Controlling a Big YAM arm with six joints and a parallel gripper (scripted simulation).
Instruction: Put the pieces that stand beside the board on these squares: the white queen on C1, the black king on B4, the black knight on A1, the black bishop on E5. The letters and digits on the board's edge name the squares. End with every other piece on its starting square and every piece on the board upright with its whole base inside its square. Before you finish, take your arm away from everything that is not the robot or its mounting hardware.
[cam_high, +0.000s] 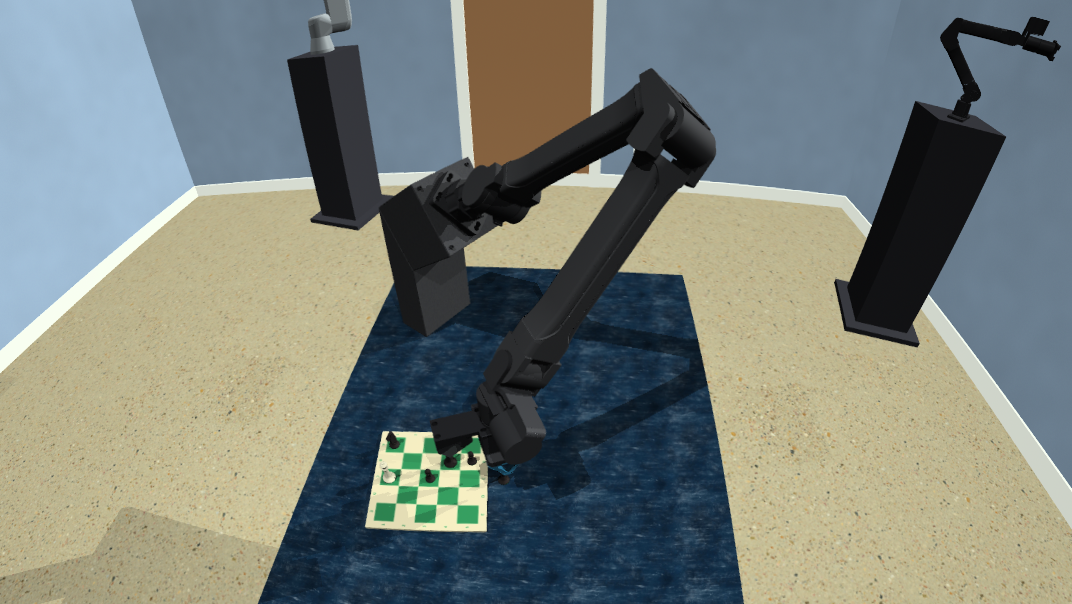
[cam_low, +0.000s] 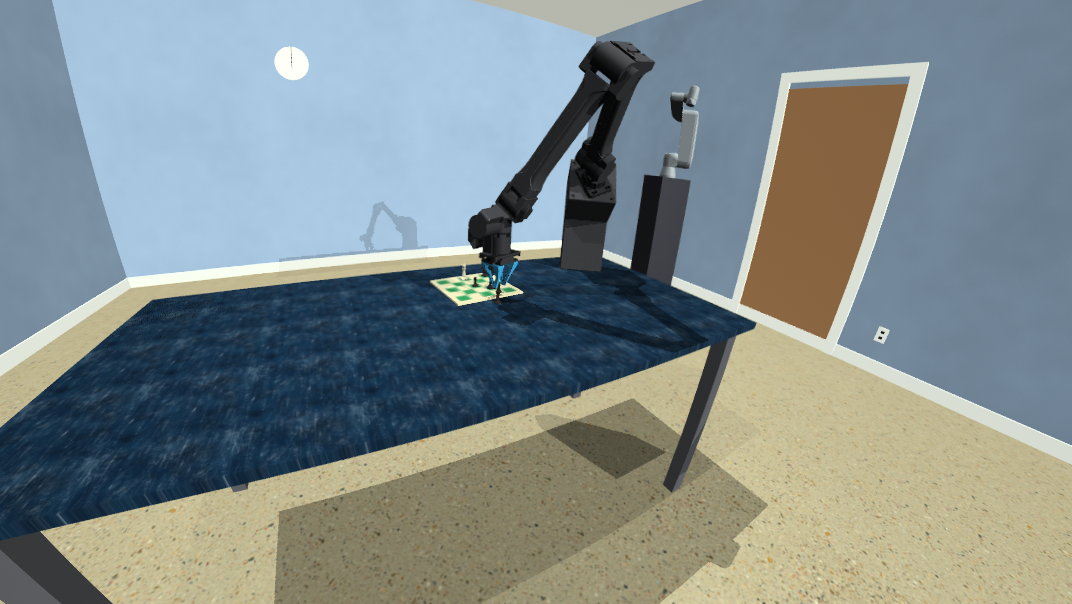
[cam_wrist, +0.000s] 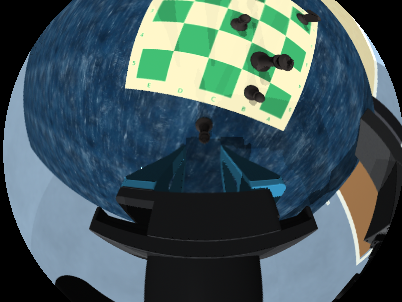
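Observation:
My gripper (cam_low: 496, 286) (cam_wrist: 203, 145) is partly open and empty, its blue fingertips just above the black bishop (cam_high: 504, 478) (cam_low: 498, 297) (cam_wrist: 204, 125). The bishop stands upright on the table, off the board (cam_high: 390, 527) (cam_wrist: 131, 82) beside its rank 5 edge near C. The black king (cam_high: 450, 462) (cam_wrist: 260, 61) stands on B4, the black knight (cam_high: 392, 441) (cam_wrist: 306, 17) on A1 and the white queen (cam_high: 387, 474) (cam_low: 463, 271) on C1. E5 is free. The wrist view leaves out the queen.
A black pawn (cam_high: 429, 476) (cam_wrist: 239, 23) stands on C3 and another black pawn (cam_high: 471, 458) (cam_wrist: 252, 93) on B5, near the gripper. The arm rises from a dark pedestal (cam_high: 435, 296) (cam_low: 582, 243) at the table's back.

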